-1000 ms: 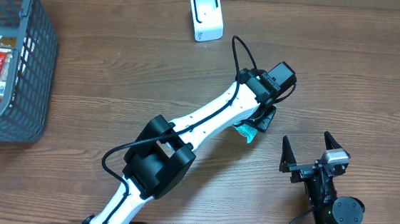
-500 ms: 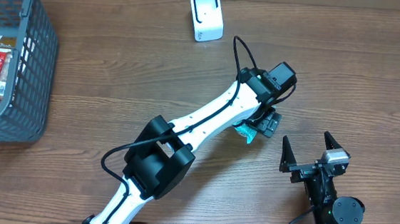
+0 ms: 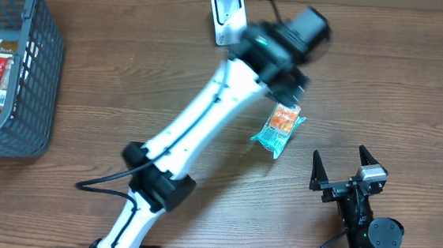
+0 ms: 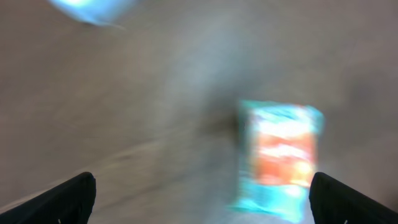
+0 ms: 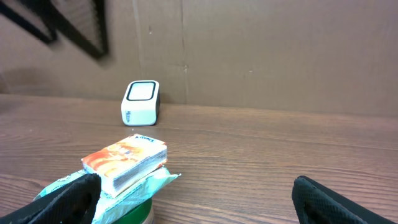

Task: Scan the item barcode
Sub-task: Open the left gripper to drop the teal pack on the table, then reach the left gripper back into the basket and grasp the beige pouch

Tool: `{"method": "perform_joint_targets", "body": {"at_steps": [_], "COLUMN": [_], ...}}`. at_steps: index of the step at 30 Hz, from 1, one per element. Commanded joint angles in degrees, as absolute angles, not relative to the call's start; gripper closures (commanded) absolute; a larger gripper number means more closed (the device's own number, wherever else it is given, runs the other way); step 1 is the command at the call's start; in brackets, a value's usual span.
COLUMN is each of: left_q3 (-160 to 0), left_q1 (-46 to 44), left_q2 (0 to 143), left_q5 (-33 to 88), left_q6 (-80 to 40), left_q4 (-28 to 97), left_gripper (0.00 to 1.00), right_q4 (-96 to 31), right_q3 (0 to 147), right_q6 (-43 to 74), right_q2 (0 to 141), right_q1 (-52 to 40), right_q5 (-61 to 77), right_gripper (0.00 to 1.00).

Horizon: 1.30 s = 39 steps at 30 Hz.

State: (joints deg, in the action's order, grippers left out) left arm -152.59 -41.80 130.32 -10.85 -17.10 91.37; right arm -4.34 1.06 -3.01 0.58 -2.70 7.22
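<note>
My left gripper (image 4: 200,198) stands wide open and holds nothing. The packet (image 3: 278,128) lies tilted on something green, orange face up, touching neither gripper. It sits between the scanner (image 3: 228,18) and my right gripper (image 3: 341,159), well apart from both. The scanner stands upright at the far edge with its window turned toward my side, so I judge the packet must be lifted and its code shown to that window. My right gripper is also wide open and empty. It waits raised at the near edge, out of the left arm's way.

I see no barcode on the packet in any view; it may be on the underside. My left wrist view is smeared: the packet is a teal and orange blur, and a pale blue shape at the top left may be the scanner. From overhead my left fingers are blurred into a dark patch near the scanner. In my right wrist view something green shows under the packet; I cannot tell what. The basket (image 3: 20,68) is cut off at the left edge.
</note>
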Motion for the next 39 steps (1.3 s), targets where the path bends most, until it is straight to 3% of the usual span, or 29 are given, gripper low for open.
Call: {"method": "perform_joint_targets", "body": {"at_steps": [1, 10, 14, 20, 27, 39], "left_q3": [-164.5, -170.5, -170.4, -169.5, -156.2, -121.6], "left_q1": [-31.6, 0.8, 15.5, 31.7, 41.5, 41.1], "left_q2": [129.0, 122.6, 122.5, 122.5, 122.5, 122.5], "left_q5": [-23.0, -19.9, -12.3, -7.3, -0.3, 0.9], "left_q6": [-12.7, -10.7, -10.7, -11.8, -7.6, 9.7], "left_q4": [96.8, 96.2, 96.1, 95.4, 89.1, 63.0], "left_gripper": [0.00, 0.00, 0.00, 0.00, 0.01, 0.00], "right_q4": [-4.2, -4.2, -4.2, -4.2, -4.2, -4.2], "right_q3": [0.4, 0.4, 0.4, 0.4, 0.4, 0.4], "right_q6": [-3.1, -3.1, -3.1, -3.1, -3.1, -3.1], "right_q2": [0.2, 0.2, 0.2, 0.2, 0.2, 0.2], "right_q1": [-2.5, -2.5, -2.5, -2.5, -2.5, -2.5], "right_q5": [7.0, 7.0, 7.0, 7.0, 7.0, 7.0], "right_gripper": [0.00, 0.00, 0.00, 0.00, 0.00, 0.00]}}
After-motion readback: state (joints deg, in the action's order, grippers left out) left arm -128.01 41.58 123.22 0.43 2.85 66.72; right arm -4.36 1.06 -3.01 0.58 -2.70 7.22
